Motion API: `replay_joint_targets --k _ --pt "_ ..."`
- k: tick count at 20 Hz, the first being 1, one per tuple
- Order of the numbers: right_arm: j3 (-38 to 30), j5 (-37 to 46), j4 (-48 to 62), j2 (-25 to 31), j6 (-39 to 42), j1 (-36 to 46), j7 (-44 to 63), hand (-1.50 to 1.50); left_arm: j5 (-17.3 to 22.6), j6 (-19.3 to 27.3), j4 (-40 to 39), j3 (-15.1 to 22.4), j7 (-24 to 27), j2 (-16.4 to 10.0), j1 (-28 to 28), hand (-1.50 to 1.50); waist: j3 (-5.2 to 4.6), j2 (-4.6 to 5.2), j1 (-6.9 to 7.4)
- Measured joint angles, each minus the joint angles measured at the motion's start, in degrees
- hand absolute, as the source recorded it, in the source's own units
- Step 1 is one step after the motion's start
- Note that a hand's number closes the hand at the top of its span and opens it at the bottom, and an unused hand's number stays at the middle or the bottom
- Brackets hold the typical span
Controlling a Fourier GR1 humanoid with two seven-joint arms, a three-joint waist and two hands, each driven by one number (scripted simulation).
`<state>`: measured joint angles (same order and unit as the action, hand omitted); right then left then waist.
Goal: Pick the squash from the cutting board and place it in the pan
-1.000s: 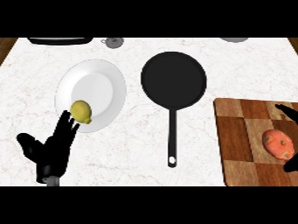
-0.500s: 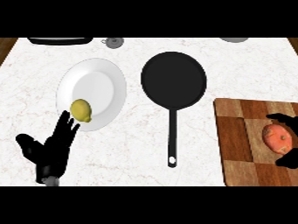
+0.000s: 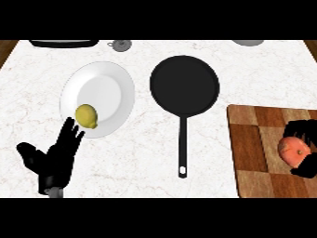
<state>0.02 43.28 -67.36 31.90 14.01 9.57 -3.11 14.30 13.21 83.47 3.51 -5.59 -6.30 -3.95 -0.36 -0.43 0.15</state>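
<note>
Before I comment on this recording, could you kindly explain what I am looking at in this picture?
This is a single view from a humanoid robot's head, looking steeply down at a marble counter. The two black shapes are its hands. The left hand rests open at the lower left. The right hand curls round an orange squash on the wooden cutting board. Also on the counter are a black pan and a white plate carrying a small yellow fruit.
</note>
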Motion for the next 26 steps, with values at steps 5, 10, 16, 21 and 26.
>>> replay_joint_targets --k 5,10,16,21,26 --pt "0.5 2.5 -2.9 -1.8 0.1 -0.8 1.5 1.50 -0.7 -0.3 -0.1 -0.5 0.0 0.2 -0.1 0.00 -0.24 -0.20 -0.16" --pt "10.2 10.4 -8.2 -14.0 1.0 4.9 15.3 1.50 -1.0 -1.0 -0.2 0.6 -0.6 0.4 1.4 0.00 -1.10 -0.03 2.82" --pt "20.4 17.2 -9.1 -27.4 -3.8 14.8 32.9 1.50 -1.5 -1.8 -1.1 2.4 -2.0 0.8 3.2 0.00 -0.20 0.55 6.52" --pt "28.0 23.1 -10.2 -30.5 -11.1 24.1 48.8 1.50 -2.1 -1.5 -1.9 3.1 -2.5 1.3 4.0 0.00 0.08 0.35 7.13" --pt "33.6 25.3 -9.3 -31.3 -16.3 33.4 62.9 1.50 -2.1 -1.7 -2.0 3.3 -2.3 1.4 4.1 0.00 0.19 0.50 7.59"
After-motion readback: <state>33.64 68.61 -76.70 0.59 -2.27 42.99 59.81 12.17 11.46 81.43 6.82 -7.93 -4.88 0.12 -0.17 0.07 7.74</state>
